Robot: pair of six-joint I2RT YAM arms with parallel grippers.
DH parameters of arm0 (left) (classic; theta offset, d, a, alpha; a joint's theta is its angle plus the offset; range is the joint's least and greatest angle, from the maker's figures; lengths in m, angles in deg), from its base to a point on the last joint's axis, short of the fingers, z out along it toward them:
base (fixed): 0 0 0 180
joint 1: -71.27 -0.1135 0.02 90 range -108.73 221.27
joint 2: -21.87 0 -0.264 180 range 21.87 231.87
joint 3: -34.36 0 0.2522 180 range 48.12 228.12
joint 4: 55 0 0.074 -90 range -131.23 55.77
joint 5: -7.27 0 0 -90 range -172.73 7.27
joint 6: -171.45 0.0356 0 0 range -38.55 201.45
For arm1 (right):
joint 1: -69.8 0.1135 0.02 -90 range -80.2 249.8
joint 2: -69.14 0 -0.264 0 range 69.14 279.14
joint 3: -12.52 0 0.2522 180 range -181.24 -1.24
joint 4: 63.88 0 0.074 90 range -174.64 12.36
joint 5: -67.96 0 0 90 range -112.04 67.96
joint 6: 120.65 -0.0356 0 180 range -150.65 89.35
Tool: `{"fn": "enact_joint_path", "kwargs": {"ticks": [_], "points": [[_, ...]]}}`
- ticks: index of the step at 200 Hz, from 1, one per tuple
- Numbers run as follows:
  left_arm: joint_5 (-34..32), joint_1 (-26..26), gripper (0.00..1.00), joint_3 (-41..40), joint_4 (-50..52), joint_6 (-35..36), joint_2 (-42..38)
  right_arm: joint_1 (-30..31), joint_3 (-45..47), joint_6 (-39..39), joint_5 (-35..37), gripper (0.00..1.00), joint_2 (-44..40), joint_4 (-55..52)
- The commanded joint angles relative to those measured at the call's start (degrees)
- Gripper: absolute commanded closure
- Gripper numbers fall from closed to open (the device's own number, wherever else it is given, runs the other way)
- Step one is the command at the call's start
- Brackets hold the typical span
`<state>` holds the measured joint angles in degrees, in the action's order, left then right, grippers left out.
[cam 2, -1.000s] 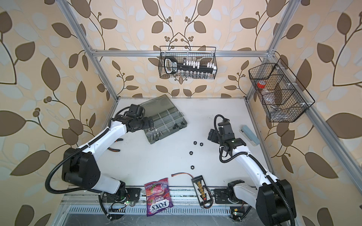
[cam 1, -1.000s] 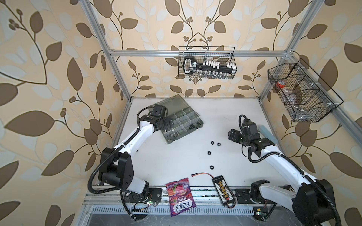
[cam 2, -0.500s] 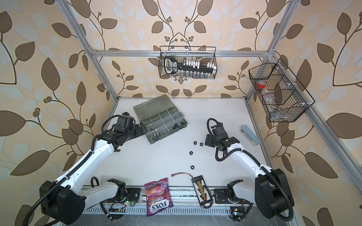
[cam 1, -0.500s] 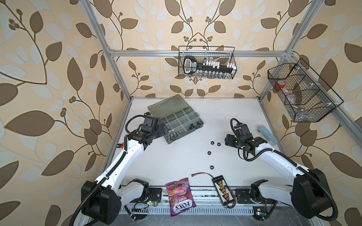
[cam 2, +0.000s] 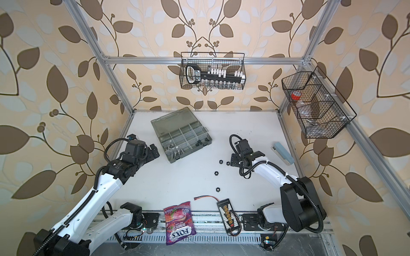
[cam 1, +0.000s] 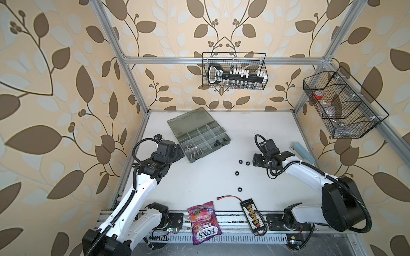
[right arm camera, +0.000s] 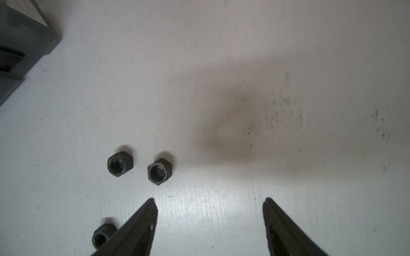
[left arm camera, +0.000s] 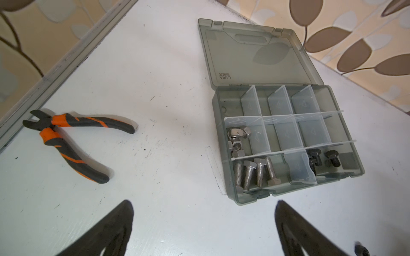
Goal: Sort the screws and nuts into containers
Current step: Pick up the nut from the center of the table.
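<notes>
The likeliest slip here is a missed or scattered pick. The right hand (right arm camera: pixel 210 199) hangs low over the tabletop (right arm camera: pixel 244 66), just right of the black nuts (cam 1: pixel 247 163). In the right wrist view the closer nut (right arm camera: pixel 159 171) lies ahead of one finger and outside it, not between the two. Closing from this pose would, I judge, catch nothing. A sideways correction could knock that nut into its neighbour (right arm camera: pixel 119 164), which sits just beside it. Each nut lies flat and low with its hole up, so a pinch across the corners may let it squirt out and roll. Two more loose nuts lie nearer on the tabletop, one of them (right arm camera: pixel 103 236) close beside the same finger, where it could be brushed. A later risk is the drop: the organizer case (left arm camera: pixel 255 57) lies open to the far left. It already holds silver nuts (left arm camera: pixel 238 137), silver screws (left arm camera: pixel 255 172) and black screws (left arm camera: pixel 321 158) in separate compartments, so a careless release could mix kinds. The right hand's jaws stand moderately apart, holding nothing and touching no nut. The left hand (left arm camera: pixel 204 201) is spread wide and empty, close to the case's near left corner, where it might nudge the case. Pliers (left arm camera: pixel 66 137) lie well off to the left.
</notes>
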<state>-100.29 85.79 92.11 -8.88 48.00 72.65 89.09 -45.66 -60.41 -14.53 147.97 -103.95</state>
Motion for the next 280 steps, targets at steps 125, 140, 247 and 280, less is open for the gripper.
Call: {"fn": "enact_joint_path", "kwargs": {"ticks": [125,140,247,280], "points": [[-3.9,-0.6,0.01,-9.0,-3.2,-8.3,-6.3,7.2,-6.8,1.8,1.1,0.42,9.9,-1.2],[-3.7,-0.6,0.01,-9.4,-3.6,-8.5,-6.3,7.3,-7.4,2.2,1.0,0.45,11.3,-1.0],[-3.9,-0.5,0.01,-10.0,-3.8,-8.6,-4.6,8.3,-9.0,3.5,1.0,0.63,17.1,-0.7],[-3.8,-0.5,0.01,-10.0,-3.8,-8.6,-4.7,8.3,-8.8,3.8,1.0,0.67,18.2,-0.2]]}}
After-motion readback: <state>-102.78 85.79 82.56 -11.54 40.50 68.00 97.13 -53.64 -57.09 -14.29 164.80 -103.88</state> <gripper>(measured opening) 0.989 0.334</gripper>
